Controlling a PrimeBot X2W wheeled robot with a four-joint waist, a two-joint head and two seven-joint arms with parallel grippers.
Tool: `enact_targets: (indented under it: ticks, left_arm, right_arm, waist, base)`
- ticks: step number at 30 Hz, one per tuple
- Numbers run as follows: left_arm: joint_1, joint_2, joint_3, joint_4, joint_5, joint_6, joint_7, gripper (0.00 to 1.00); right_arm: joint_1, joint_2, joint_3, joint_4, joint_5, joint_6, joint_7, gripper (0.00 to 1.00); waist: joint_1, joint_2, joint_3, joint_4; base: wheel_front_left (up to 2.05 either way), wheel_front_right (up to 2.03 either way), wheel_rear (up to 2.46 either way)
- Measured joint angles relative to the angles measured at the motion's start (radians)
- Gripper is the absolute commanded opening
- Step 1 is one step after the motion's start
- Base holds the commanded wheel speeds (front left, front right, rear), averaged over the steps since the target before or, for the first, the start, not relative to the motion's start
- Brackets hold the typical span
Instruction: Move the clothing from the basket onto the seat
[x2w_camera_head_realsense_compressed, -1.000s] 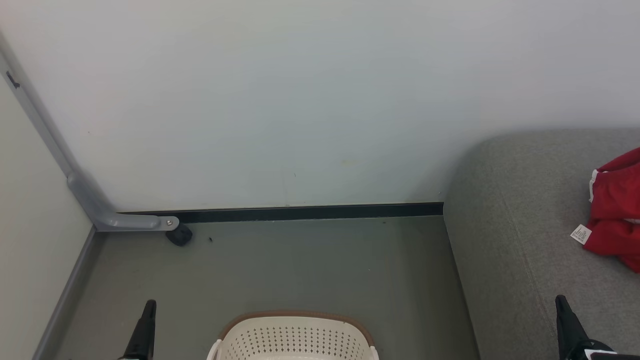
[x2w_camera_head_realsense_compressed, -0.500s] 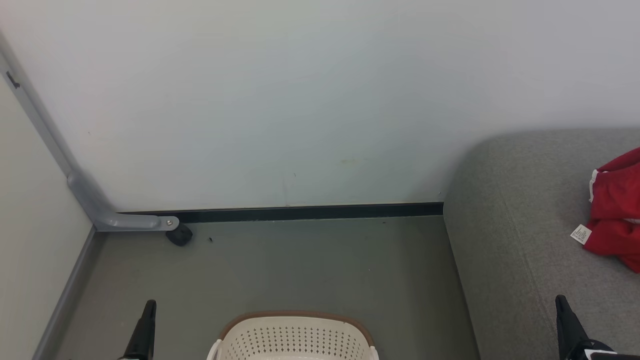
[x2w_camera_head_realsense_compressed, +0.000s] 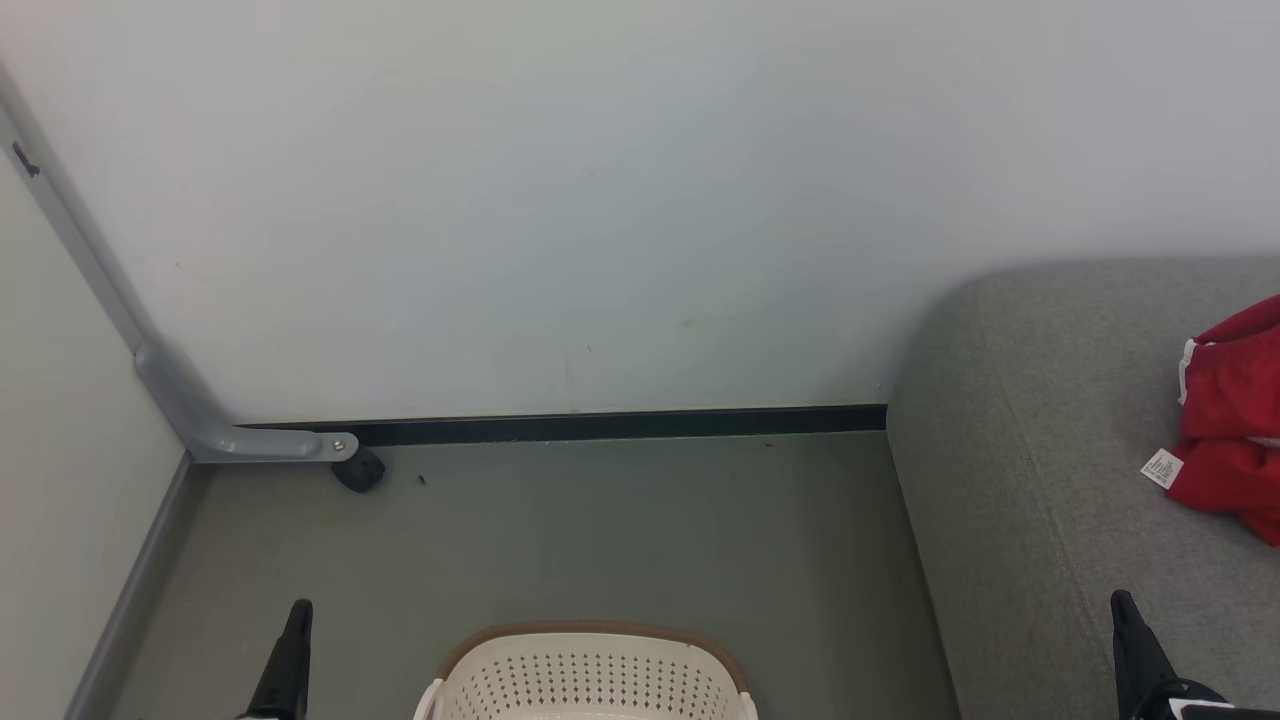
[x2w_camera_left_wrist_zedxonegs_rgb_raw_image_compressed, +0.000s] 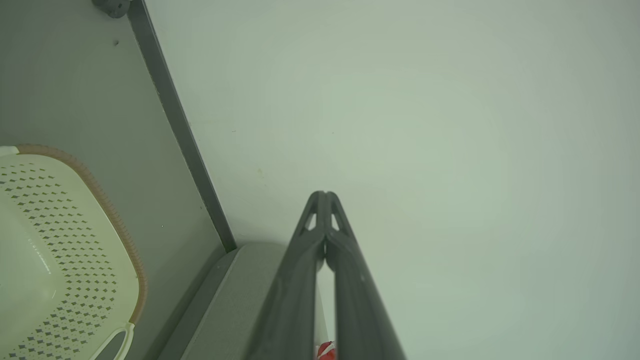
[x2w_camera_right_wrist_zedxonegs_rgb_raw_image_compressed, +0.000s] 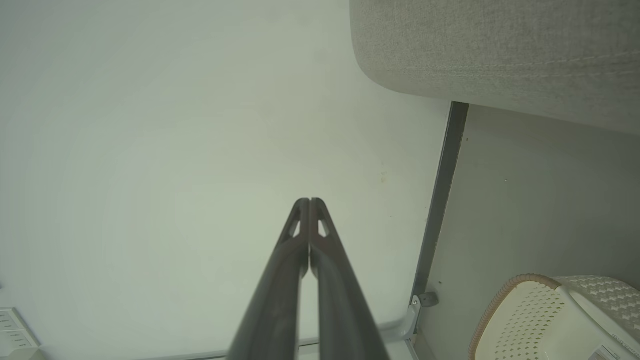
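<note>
1. Cream basket on the floor, left of the grey seat; perforated wall and a sticker showing inside.
2. Red clothing heaped on the seat, white label at its edge.
3. Left gripper pressed together, pinching nothing; right gripper likewise.
4. One basket, one red heap, two grippers.

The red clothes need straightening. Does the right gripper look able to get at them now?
Probably yes: the right gripper sits near the sofa cushion, with bare fabric and nothing else between it and the red clothes. Its jaws are shut, so it must open first.
</note>
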Motion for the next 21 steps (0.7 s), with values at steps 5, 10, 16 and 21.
enact_targets:
  ticks: [5,10,16,21]
  left_arm:
    - [0.000,0.000,0.000,0.000,0.000,0.000,0.000,0.00]
    - [0.000,0.000,0.000,0.000,0.000,0.000,0.000,0.00]
    - [0.000,0.000,0.000,0.000,0.000,0.000,0.000,0.00]
    - [0.000,0.000,0.000,0.000,0.000,0.000,0.000,0.00]
  right_arm:
    - [0.000,0.000,0.000,0.000,0.000,0.000,0.000,0.00]
    - [0.000,0.000,0.000,0.000,0.000,0.000,0.000,0.00]
    - [0.000,0.000,0.000,0.000,0.000,0.000,0.000,0.00]
    - [0.000,0.000,0.000,0.000,0.000,0.000,0.000,0.00]
  waist:
    - [0.0000,0.0000,0.000,0.000]
    - [0.0000,0.0000,0.000,0.000]
    - [0.0000,0.0000,0.000,0.000]
    - [0.0000,0.0000,0.000,0.000]
  base:
    - [0.00,0.00,0.00]
    - [0.00,0.00,0.00]
    - [0.00,0.00,0.00]
    - [0.00,0.00,0.00]
